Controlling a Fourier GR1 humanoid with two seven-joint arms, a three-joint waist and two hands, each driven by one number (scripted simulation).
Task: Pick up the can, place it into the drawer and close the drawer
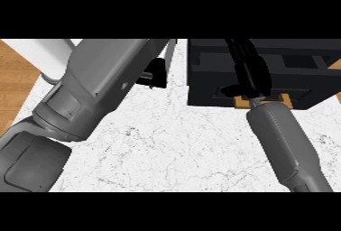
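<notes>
The black drawer (212,76) unit sits at the far right corner of the white marble table (173,140), with slivers of wood colour along its near edge. The right hand (250,72) lies over it, fingers stretched long and straight toward the far edge, holding nothing that shows. Something black peeks out beside the bulky left forearm (100,90) near the far edge; the left hand is hidden, and whether it is wide or narrow I cannot tell. The can is hidden from view.
</notes>
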